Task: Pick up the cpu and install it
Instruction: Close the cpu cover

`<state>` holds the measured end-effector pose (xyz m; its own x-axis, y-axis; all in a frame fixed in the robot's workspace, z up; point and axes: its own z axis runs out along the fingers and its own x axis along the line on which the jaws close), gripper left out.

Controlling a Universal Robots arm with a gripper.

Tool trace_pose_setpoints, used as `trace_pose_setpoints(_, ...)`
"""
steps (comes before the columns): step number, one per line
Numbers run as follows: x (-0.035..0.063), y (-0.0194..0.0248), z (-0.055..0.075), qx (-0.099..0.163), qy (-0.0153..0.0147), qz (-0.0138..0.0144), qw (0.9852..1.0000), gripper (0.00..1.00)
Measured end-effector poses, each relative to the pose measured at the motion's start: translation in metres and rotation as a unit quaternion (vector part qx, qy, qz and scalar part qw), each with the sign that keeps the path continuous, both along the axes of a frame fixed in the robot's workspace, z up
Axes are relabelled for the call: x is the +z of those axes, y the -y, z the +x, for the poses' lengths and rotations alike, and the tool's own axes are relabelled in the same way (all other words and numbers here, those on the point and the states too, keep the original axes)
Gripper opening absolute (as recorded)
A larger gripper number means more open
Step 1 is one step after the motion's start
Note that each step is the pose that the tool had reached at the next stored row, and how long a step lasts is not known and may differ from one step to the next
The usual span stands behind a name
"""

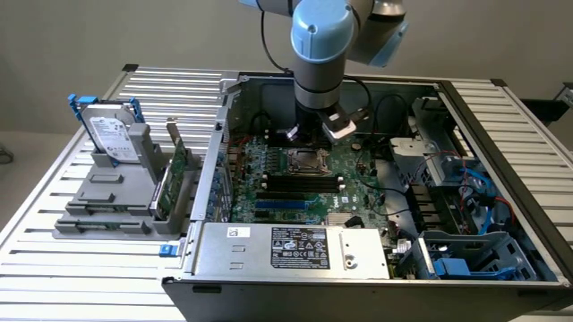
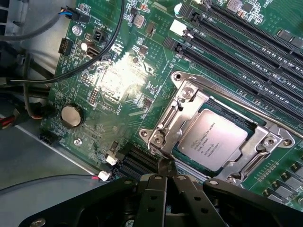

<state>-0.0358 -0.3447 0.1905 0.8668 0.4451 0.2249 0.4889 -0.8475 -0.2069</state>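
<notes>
Bench (image 1: 80, 268) of ribbed metal carries an open computer case (image 1: 501, 201), and beside it, toward the exterior view's left, a grey holder (image 1: 107, 201) with a hard drive (image 1: 115, 137) standing upright in it. Inside the case lies the green motherboard (image 1: 358, 194), with a power supply (image 1: 296, 248) along the near edge. The arm (image 1: 321, 54) reaches down into the case, directly above the socket (image 1: 306, 163).

Progress, judged from the wrist view: the cpu (image 2: 215, 139) already sits flat inside the socket (image 2: 189, 101), label up, with the metal load frame lying around its edges. Placement therefore appears done. Whether the frame is fully latched cannot be told; the retention lever (image 2: 163, 156) runs along the socket edge nearest the tool, and its end is partly hidden behind the tool.

Tool (image 2: 165, 182): the fingers (image 2: 150, 189) are drawn together with no gap between them, and nothing is carried. The closed tips sit at the lever's end, just beside the socket frame, touching it or very nearly so; actual contact cannot be confirmed. The cpu itself is apart from the tool.

Smaller items nearby: memory slots (image 2: 246, 47) beyond the socket, and a coin cell (image 2: 71, 115) well apart from it.
</notes>
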Motion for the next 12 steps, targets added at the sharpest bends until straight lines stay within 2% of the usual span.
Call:
trace_pose_setpoints(7,0.0000,0.0000,0.0007,0.000,0.0000,0.0003,1.0000,0.11)
trace_pose_setpoints(12,0.0001,0.0001,0.0011,0.000,-0.0001,0.0032,1.0000,0.11)
